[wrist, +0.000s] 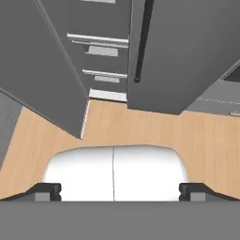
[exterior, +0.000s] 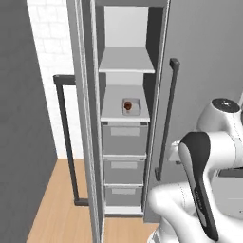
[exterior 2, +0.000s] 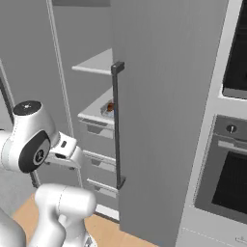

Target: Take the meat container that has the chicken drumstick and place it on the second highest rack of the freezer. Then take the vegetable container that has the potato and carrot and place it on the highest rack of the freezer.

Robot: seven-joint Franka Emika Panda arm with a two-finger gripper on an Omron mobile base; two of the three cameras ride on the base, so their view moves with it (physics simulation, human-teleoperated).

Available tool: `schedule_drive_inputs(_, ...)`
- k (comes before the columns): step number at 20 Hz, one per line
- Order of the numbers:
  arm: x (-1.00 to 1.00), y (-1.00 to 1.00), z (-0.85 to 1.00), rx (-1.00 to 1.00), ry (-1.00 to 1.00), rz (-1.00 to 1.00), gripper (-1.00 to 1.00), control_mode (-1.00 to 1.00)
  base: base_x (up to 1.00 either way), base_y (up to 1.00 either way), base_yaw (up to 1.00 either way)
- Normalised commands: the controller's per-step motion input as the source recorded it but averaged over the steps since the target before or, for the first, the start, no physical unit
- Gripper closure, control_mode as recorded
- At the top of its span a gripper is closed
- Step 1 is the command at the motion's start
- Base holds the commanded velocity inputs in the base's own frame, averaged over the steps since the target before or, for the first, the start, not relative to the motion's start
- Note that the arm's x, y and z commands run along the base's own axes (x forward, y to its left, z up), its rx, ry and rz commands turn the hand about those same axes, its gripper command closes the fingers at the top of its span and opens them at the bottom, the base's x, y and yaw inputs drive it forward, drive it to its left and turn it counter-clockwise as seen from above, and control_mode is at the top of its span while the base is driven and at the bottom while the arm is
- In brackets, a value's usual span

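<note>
Inside the freezer point(exterior: 124, 118), a tall narrow grey cabinet standing open, two flat pale-grey boards span the upper half. On the second highest rack point(exterior: 114, 114) sits the meat container point(exterior: 130, 106), a small shallow pale square tray with a dark reddish-brown drumstick point(exterior: 127, 106) in it; from the right base view the tray point(exterior 2: 109, 109) peeks out just behind the door's edge. Above it, the highest rack point(exterior: 126, 61) is a smooth bare board. Below the shelves come three boxy grey drawers point(exterior: 124, 137) with plain matte fronts. A long dark bar handle point(exterior: 166, 121) runs down the smooth grey door. The floor point(exterior: 57, 209) is light wood planking.

Around mid-height, the gripper point(wrist: 120, 190) points at the floor in front of the cabinet's base, its two small dark fingertips point(wrist: 47, 191) spread wide apart with nothing between them. The meat container lies well apart from the fingers, high up on its shelf while they hang around the cabinet's mid-height. The white arm point(exterior: 199, 180) folds glossy and rounded in front of the door.
</note>
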Motion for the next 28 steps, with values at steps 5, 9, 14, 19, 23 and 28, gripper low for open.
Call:
schedule_drive_inputs(5, 0.00, 0.00, 0.00, 0.00, 0.00, 0.00, -1.00, 1.00, -0.58, -0.66, -0.48)
schedule_drive_inputs(9, 0.00, 0.00, 0.00, 0.00, 0.00, 0.00, -1.00, 1.00, 0.01, -1.00, -0.37)
schedule_drive_inputs(14, 0.00, 0.00, 0.00, 0.00, 0.00, 0.00, -1.00, 1.00, 0.05, -1.00, -0.30)
schedule_drive_inputs(19, 0.00, 0.00, 0.00, 0.00, 0.00, 0.00, -1.00, 1.00, 0.34, -1.00, -0.26)
schedule_drive_inputs(23, 0.00, 0.00, 0.00, 0.00, 0.00, 0.00, -1.00, 1.00, 0.47, -0.97, -0.43)
schedule_drive_inputs(28, 0.00, 0.00, 0.00, 0.00, 0.00, 0.00, -1.00, 1.00, 0.34, -0.95, -0.57)
